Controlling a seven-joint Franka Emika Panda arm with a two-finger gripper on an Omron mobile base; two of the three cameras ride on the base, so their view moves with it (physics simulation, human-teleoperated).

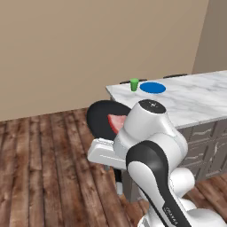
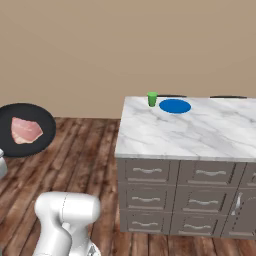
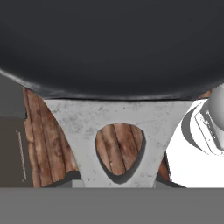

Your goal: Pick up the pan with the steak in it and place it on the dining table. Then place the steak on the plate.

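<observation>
The dining table, the big marble-topped island on grey drawers, stands ahead and to the right of the base, with bare wooden floor between. Off its near-left corner the pan is carried in the air, well short of the marble edge and over the floorboards; from the left base view its black bowl peeks out behind the arm's wrist. In the hand view the light grey base of the handle, with its teardrop hole, runs straight down toward the camera, so I judge the gripper to be clamped narrowly on that handle, though the fingertips themselves are not clear enough to confirm it. The plate lies flat near the table's far-left corner, with a small green cup just beside it. The steak sits loose near the middle of the pan. The risks from here: a grip on the handle near the bowl gives the pan leverage to droop or twist (a tilt could slide the meat off onto the floor), and a low approach could knock the pan's rim against the table edge or sweep into the cup.
</observation>
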